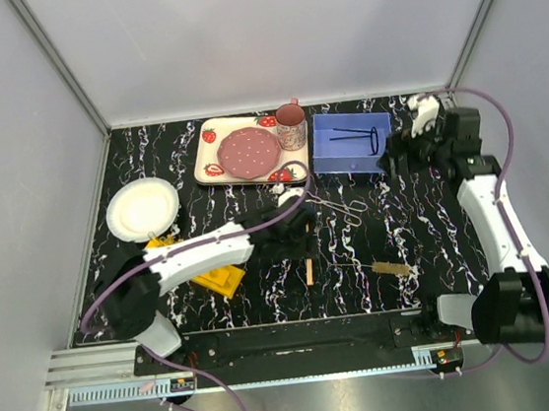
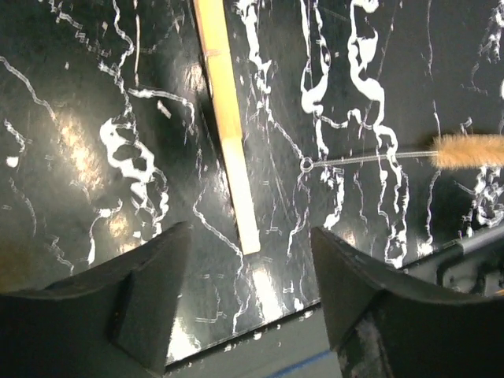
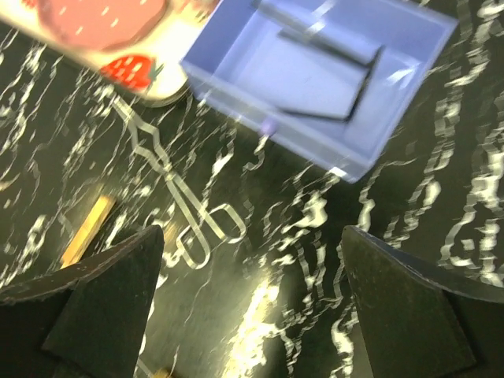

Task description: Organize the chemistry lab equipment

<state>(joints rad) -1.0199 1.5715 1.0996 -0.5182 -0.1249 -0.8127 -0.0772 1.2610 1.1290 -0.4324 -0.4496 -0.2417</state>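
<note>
A slim wooden stick [image 1: 309, 271] lies on the black marbled table near the front edge; in the left wrist view the stick [image 2: 228, 126] runs up from between my fingers. My left gripper [image 1: 300, 234] [image 2: 252, 272] is open and empty just above the stick's end. The tan-bristled brush [image 1: 393, 268] [image 2: 472, 150] lies right of it. The wire tongs [image 1: 334, 204] [image 3: 177, 189] lie mid-table. The yellow rack [image 1: 218, 279] sits partly under my left arm. My right gripper [image 1: 398, 157] [image 3: 252, 268] is open and empty beside the blue bin [image 1: 328, 155] [image 3: 260, 118]. I cannot make out any glass tubes.
A strawberry-print tray [image 1: 204, 164] [image 3: 161, 87] with a pink plate and a cup [image 1: 291, 126] stands at the back. A round white plate [image 1: 143, 209] is at the left. A thin dark item lies in the blue bin. White walls enclose the table.
</note>
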